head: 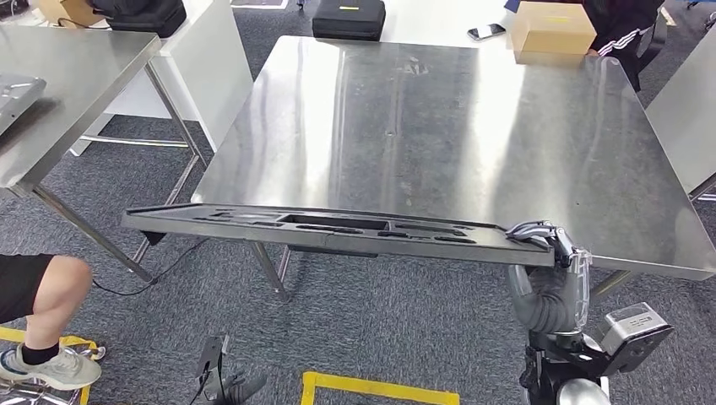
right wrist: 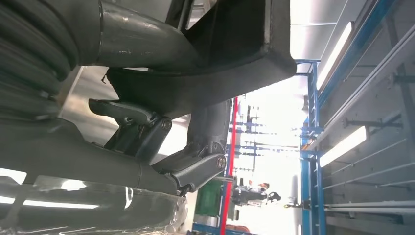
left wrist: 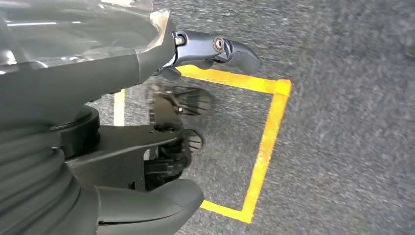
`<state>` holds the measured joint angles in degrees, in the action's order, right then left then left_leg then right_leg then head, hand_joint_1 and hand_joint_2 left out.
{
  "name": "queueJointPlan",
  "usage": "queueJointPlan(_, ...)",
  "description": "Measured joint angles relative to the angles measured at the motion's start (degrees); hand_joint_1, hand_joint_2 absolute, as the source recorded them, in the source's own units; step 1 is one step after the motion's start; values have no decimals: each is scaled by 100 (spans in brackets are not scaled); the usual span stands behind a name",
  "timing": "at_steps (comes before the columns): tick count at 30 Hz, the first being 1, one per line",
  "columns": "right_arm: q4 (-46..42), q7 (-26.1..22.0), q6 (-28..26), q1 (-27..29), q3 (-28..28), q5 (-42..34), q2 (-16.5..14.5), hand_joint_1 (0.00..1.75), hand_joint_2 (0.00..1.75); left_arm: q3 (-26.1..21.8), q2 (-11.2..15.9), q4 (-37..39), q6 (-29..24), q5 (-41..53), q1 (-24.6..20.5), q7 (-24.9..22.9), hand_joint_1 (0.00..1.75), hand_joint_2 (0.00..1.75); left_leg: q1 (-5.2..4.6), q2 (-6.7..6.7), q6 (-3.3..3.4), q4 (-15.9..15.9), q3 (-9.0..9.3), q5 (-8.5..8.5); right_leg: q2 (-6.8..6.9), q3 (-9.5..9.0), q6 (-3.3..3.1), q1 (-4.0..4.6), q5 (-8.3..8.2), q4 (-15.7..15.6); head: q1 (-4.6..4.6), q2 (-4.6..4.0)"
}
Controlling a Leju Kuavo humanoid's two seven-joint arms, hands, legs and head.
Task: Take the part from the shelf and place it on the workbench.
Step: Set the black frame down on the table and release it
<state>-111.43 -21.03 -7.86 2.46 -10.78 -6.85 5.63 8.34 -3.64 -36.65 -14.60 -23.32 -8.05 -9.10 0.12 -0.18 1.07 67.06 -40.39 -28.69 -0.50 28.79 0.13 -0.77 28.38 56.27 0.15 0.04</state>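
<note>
The part [head: 338, 228] is a long, flat, dark panel with recessed slots. It lies level along the near edge of the steel workbench [head: 439, 126], and its left end sticks out past the bench's left corner. My right hand [head: 549, 240] grips the part's right end from below, with fingers curled over the top. In the right wrist view, those fingers [right wrist: 195, 166] wrap around the part's dark end [right wrist: 235, 44]. I cannot tell whether the part touches the bench. My left hand [left wrist: 73, 83] hangs over the carpet, thumb [left wrist: 156, 200] and fingers [left wrist: 220, 49] apart, holding nothing.
A cardboard box [head: 553, 29], a phone [head: 486, 32] and a black case [head: 349, 17] lie on a white table beyond the bench's far edge. Steel tables stand at the left [head: 67, 76] and right [head: 688, 110]. A person's leg [head: 42, 295] is at near left. Yellow tape [head: 371, 388] marks the floor.
</note>
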Motion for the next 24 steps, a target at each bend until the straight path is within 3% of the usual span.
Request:
queueJointPlan(1, 1, 0, -3, -1, -1, 3, -1, 175, 175, 6, 9, 3, 0, 0, -1, -3, 0, 175, -22, -3, 52, -379, 123, 271, -5, -75, 15, 14, 63, -1, 1, 0)
queueJointPlan(3, -7, 1, -13, 3, 0, 13, -5, 175, 175, 24, 24, 9, 2, -1, -9, -20, 0, 175, -63, -12, 131, -870, 310, 520, -23, -154, 67, 39, 171, -39, 2, 0)
queueJointPlan(7, -51, 8, -48, 31, 10, 67, -18, 175, 175, 73, 39, 27, 14, -3, -59, -55, 0, 175, -60, -27, 247, -1054, 558, 476, -25, -289, 194, 64, 209, 93, 9, 0)
queueJointPlan(9, -71, 10, -73, 36, 27, 81, -19, 175, 175, 107, 45, 69, 23, -15, -127, -82, 0, 175, -41, -28, 312, -1091, 704, 430, -18, 21, 199, 57, 347, 658, 25, 0)
queueJointPlan(11, -76, 11, -87, 43, 34, 85, -21, 175, 175, 146, 47, 126, 23, -43, -176, -87, 0, 175, -40, -36, 334, -1095, 776, 352, -17, 569, 190, 40, 598, 1413, 34, 0)
queueJointPlan(12, -76, 11, -94, 50, 34, 85, -22, 175, 175, 158, 46, 154, 23, -54, -182, -81, 0, 175, -40, -40, 328, -1095, 821, 304, -16, 796, 202, 27, 707, 1632, 33, 0)
queueJointPlan(13, -77, 11, -98, 57, 36, 85, -23, 175, 175, 165, 46, 179, 22, -61, -182, -72, 0, 175, -36, -45, 317, -1094, 882, 250, -12, 929, 236, 13, 734, 1650, 33, 0)
queueJointPlan(14, -77, 11, -102, 62, 38, 86, -23, 175, 175, 167, 47, 202, 22, -63, -183, -66, 0, 175, -31, -50, 301, -1094, 957, 190, -8, 961, 297, -1, 647, 1469, 33, 0)
queueJointPlan(15, -77, 11, -105, 66, 40, 86, -23, 175, 175, 169, 47, 221, 24, -64, -186, -63, 0, 175, -24, -54, 282, -1094, 1039, 129, 1, 910, 373, -14, 448, 1135, 34, 0)
queueJointPlan(16, -75, 11, -105, 68, 42, 86, -23, 175, 175, 170, 48, 239, 29, -66, -191, -63, 0, 175, -21, -58, 255, -1092, 1110, 63, 20, 825, 452, -25, 151, 727, 41, 0)
queueJointPlan(17, -74, 11, -105, 67, 43, 84, -25, 175, 175, 173, 50, 258, 38, -66, -200, -64, 0, 175, -26, -62, 227, -1084, 1179, -6, 55, 745, 474, -28, -92, 396, 45, 0)
queueJointPlan(18, -74, 13, -105, 67, 42, 82, -26, 175, 175, 176, 51, 276, 49, -67, -211, -65, 0, 175, -33, -61, 190, -1089, 1218, -74, 87, 668, 444, -16, -266, 181, 46, 0)
queueJointPlan(19, -77, 13, -105, 67, 42, 80, -28, 175, 175, 181, 54, 292, 61, -67, -223, -66, 0, 175, -43, -59, 151, -1075, 1266, -118, 106, 635, 375, -9, -368, 71, 47, 0)
queueJointPlan(22, -89, 12, -93, 62, 44, 77, -28, 175, 175, 197, 72, 325, 92, -69, -265, -64, 0, 175, -28, -31, 55, -945, 1329, -187, 68, 486, 133, -29, -360, 35, 28, 0)
queueJointPlan(24, -91, 8, -86, 51, 48, 75, -32, 175, 175, 203, 86, 347, 109, -68, -295, -63, 0, 175, -2, -12, -7, -508, 1075, -317, 56, 355, 36, -50, -311, 25, 5, 0)
